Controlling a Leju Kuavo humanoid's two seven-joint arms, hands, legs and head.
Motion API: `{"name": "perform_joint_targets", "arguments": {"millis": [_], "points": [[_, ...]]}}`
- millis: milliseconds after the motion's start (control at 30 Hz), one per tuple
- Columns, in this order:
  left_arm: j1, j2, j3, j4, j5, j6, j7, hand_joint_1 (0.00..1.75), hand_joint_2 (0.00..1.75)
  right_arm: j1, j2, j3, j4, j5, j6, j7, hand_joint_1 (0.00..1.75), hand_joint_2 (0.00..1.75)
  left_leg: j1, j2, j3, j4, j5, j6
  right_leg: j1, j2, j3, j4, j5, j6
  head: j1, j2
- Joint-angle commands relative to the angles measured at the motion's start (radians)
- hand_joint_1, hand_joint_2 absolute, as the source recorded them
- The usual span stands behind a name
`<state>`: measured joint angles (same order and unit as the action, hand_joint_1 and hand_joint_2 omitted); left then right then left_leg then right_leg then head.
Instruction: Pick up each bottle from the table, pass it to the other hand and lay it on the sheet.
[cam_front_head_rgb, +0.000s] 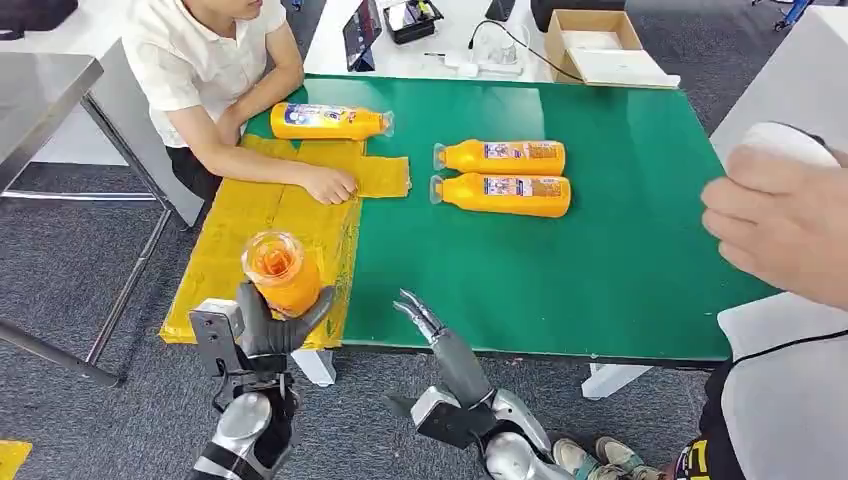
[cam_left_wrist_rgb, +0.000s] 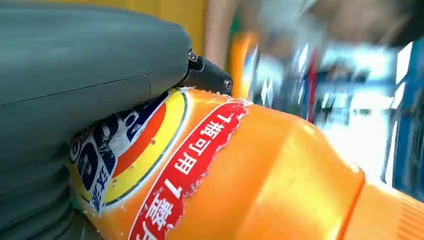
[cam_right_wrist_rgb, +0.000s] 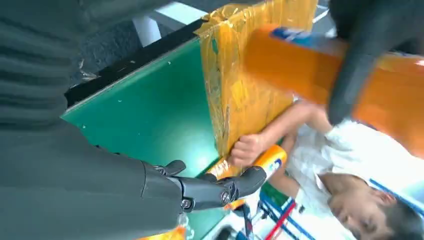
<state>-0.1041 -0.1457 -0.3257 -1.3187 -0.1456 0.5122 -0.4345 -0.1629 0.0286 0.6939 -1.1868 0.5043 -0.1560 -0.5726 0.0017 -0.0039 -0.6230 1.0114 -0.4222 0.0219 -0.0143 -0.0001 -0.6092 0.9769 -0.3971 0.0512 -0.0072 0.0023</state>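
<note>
Left hand (cam_front_head_rgb: 262, 335) clamped round an upright orange bottle (cam_front_head_rgb: 283, 272), held above the yellow sheet (cam_front_head_rgb: 262, 225) at the green table (cam_front_head_rgb: 620, 250) near edge. Left wrist view adds label detail: red band, blue logo. Right hand (cam_front_head_rgb: 432, 330) holds nothing, fingers apart. One bottle on sheet (cam_front_head_rgb: 328, 121) beside a seated person's forearm (cam_front_head_rgb: 265, 165); two bottles (cam_front_head_rgb: 505, 176) lie mid-table. Right wrist view shows person's fist on sheet edge.

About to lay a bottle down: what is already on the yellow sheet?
On the crinkled yellow plastic sheet rest a seated person's hand and, at its far edge, one orange detergent bottle on its side. The bottle gripped by the left robot hand covers part of the sheet.
</note>
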Motion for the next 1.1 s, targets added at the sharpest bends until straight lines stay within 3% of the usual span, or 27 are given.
{"name": "perform_joint_targets", "arguments": {"millis": [33,100,167,267,367,433,533,667,733,833,933,967,1000,1033,1100], "points": [[-0.189,0.001,0.254,0.316,-0.447,0.186,0.031,1.75,1.75,0.020,0.005,-0.031,-0.044,0.015,0.000,-0.037,0.00,0.00,0.001,0.000,0.003,-0.001,0.000,-0.001,0.001,-0.001,0.003,-0.001,0.000,-0.002,0.000,0.000],[-0.211,-0.038,0.340,0.354,-0.637,0.186,0.027,1.75,1.75,0.011,0.008,-0.030,-0.034,0.009,-0.002,-0.055,0.00,0.00,0.000,-0.001,0.004,-0.001,0.000,-0.001,0.001,-0.001,0.004,0.000,-0.001,-0.002,0.000,0.000],[-0.264,-0.034,0.357,0.448,-0.826,0.186,0.086,1.75,1.75,-0.003,0.007,-0.023,-0.032,0.002,0.005,-0.069,0.00,0.00,0.000,0.000,0.003,-0.001,0.001,-0.001,0.000,0.000,0.003,0.000,0.000,-0.001,0.000,0.000],[-0.388,0.006,0.296,0.694,-0.950,0.176,0.203,1.75,1.75,-0.024,0.015,-0.013,-0.029,-0.009,0.023,-0.079,0.00,0.00,0.000,-0.003,0.003,-0.001,0.002,0.000,-0.001,-0.003,0.003,0.000,0.000,-0.001,0.000,0.000],[-0.444,0.017,0.273,0.797,-0.946,0.177,0.221,1.75,1.75,-0.034,0.023,-0.008,-0.021,-0.012,0.032,-0.080,0.00,0.00,0.000,-0.002,0.006,-0.001,0.001,-0.001,0.000,-0.002,0.006,0.000,-0.001,-0.003,0.000,0.000],[-0.493,0.041,0.190,0.896,-1.051,0.076,0.333,1.75,1.75,-0.040,0.028,-0.005,-0.012,-0.014,0.042,-0.080,0.00,0.00,0.000,-0.001,0.003,-0.001,0.001,-0.001,0.000,-0.001,0.004,0.000,0.000,-0.002,0.000,0.000],[-0.516,0.046,0.150,0.961,-1.094,-0.060,0.414,1.75,1.75,-0.042,0.036,-0.007,-0.012,-0.017,0.050,-0.081,0.00,0.00,0.001,-0.001,0.007,0.000,-0.001,-0.002,0.001,-0.001,0.007,0.000,-0.002,-0.003,0.000,0.000],[-0.514,0.046,0.148,0.961,-1.095,-0.058,0.416,1.75,1.75,-0.043,0.038,-0.007,-0.013,-0.017,0.050,-0.081,0.00,0.00,0.000,0.001,0.003,-0.001,0.001,-0.001,0.000,0.000,0.003,0.000,0.000,-0.001,0.000,0.000],[-0.525,0.051,0.111,0.984,-1.141,-0.132,0.473,1.75,1.75,-0.041,0.039,-0.012,-0.012,-0.018,0.053,-0.081,0.00,0.00,0.000,0.001,0.004,-0.001,0.000,-0.001,0.000,0.001,0.005,0.001,0.000,-0.001,0.001,0.000],[-0.534,0.047,0.115,0.999,-1.126,-0.219,0.456,1.75,1.75,-0.040,0.045,-0.017,-0.005,-0.024,0.060,-0.085,0.00,0.00,0.000,0.001,0.005,-0.001,0.001,-0.001,0.000,0.001,0.005,0.000,0.000,-0.002,0.000,0.000],[-0.541,0.040,0.139,0.996,-1.083,-0.280,0.416,1.19,1.75,-0.040,0.049,-0.019,0.002,-0.025,0.062,-0.087,0.00,0.00,0.000,0.001,0.005,-0.001,0.001,-0.001,0.000,0.001,0.005,0.000,0.000,-0.002,0.000,0.000],[-0.543,0.038,0.139,0.996,-1.083,-0.282,0.417,1.19,1.75,-0.039,0.049,-0.019,0.003,-0.025,0.062,-0.087,0.00,0.00,0.000,0.000,0.006,-0.001,0.001,-0.001,0.000,0.001,0.007,0.000,0.000,-0.002,0.000,0.000],[-0.543,0.035,0.150,0.989,-1.063,-0.299,0.396,0.51,1.75,-0.039,0.050,-0.020,0.006,-0.025,0.060,-0.090,0.00,0.00,0.000,0.000,0.007,-0.001,0.001,-0.001,-0.001,0.000,0.008,0.000,0.000,-0.001,0.000,0.000],[-0.544,0.031,0.169,0.984,-1.029,-0.321,0.364,0.00,1.75,-0.039,0.051,-0.021,0.010,-0.026,0.059,-0.093,0.00,0.00,0.000,0.000,0.010,-0.001,0.001,-0.001,0.000,0.001,0.010,0.000,0.000,-0.002,0.000,0.000],[-0.544,0.024,0.193,0.969,-0.947,-0.399,0.268,0.00,1.75,-0.040,0.052,-0.022,0.022,-0.030,0.052,-0.105,0.00,0.00,0.000,-0.001,0.010,-0.001,0.001,-0.001,0.000,0.000,0.010,0.000,0.000,-0.001,0.000,0.000]]}}
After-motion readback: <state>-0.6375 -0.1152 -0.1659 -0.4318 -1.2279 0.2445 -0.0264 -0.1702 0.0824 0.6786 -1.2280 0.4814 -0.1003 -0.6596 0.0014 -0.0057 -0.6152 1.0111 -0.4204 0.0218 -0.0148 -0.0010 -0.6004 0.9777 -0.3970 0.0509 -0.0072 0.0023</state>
